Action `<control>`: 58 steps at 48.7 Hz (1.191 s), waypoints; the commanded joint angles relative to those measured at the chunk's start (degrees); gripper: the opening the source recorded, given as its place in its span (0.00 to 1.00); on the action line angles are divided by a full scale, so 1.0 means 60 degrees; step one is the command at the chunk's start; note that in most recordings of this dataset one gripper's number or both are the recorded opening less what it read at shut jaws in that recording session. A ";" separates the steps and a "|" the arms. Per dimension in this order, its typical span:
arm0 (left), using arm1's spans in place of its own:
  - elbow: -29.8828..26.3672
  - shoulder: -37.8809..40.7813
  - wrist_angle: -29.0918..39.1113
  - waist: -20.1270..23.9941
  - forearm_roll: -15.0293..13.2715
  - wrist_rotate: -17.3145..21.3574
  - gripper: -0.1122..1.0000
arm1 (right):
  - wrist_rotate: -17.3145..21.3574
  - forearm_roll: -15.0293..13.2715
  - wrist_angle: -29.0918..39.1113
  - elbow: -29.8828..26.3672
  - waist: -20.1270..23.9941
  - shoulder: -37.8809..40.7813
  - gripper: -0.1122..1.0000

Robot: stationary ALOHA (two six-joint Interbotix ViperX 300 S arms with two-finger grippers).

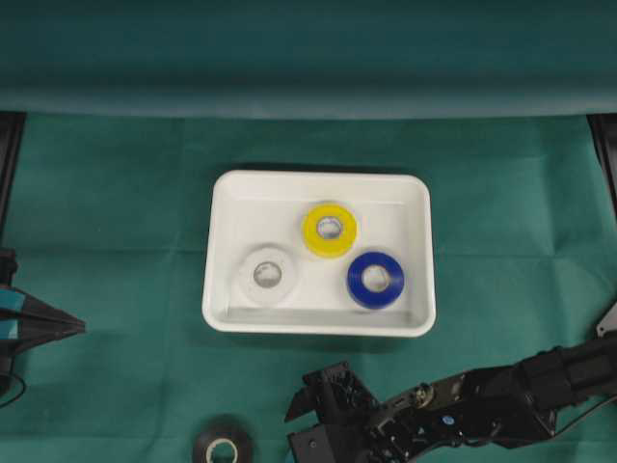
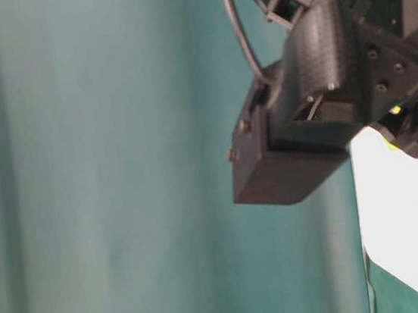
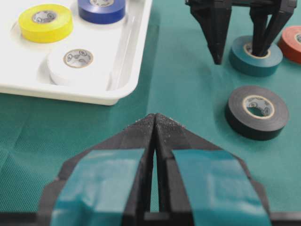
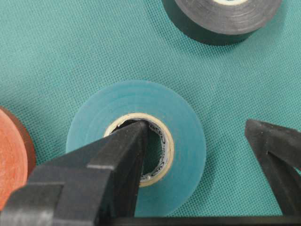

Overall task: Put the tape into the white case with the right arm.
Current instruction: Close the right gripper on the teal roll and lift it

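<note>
A teal tape roll (image 4: pixel 186 141) lies flat on the green cloth. My right gripper (image 4: pixel 195 127) is open and straddles its wall: one finger (image 4: pixel 127 155) is down in the core, the other finger (image 4: pixel 273 150) stands clear outside the roll. The left wrist view shows the same teal tape (image 3: pixel 242 63) under the right gripper (image 3: pixel 237 52). The white case (image 1: pixel 318 178) holds a yellow roll (image 1: pixel 330 231), a white roll (image 1: pixel 267 276) and a blue roll (image 1: pixel 375 280). My left gripper (image 3: pixel 155 118) is shut and empty, at the left edge (image 1: pixel 72 328).
A black roll (image 3: pixel 256 110) lies on the cloth beside the teal one, seen also at the overhead view's bottom edge as the black roll (image 1: pixel 223 448). A red roll (image 3: pixel 294 44) sits just past the teal one. The right arm (image 1: pixel 501 395) reaches in from the lower right.
</note>
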 commanded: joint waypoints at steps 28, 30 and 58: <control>-0.0103 0.0073 -0.0073 0.0015 0.0015 0.0000 0.10 | -0.0059 0.0190 0.0278 -0.0088 0.0029 -0.0176 0.15; -0.0103 0.0073 -0.0073 0.0015 0.0000 0.0000 0.10 | -0.0059 0.0190 0.0278 -0.0088 0.0029 -0.0176 0.15; -0.0103 0.0073 -0.0073 0.0015 0.0015 0.0000 0.10 | -0.0073 0.0190 0.0923 0.0103 0.0073 -0.1479 0.10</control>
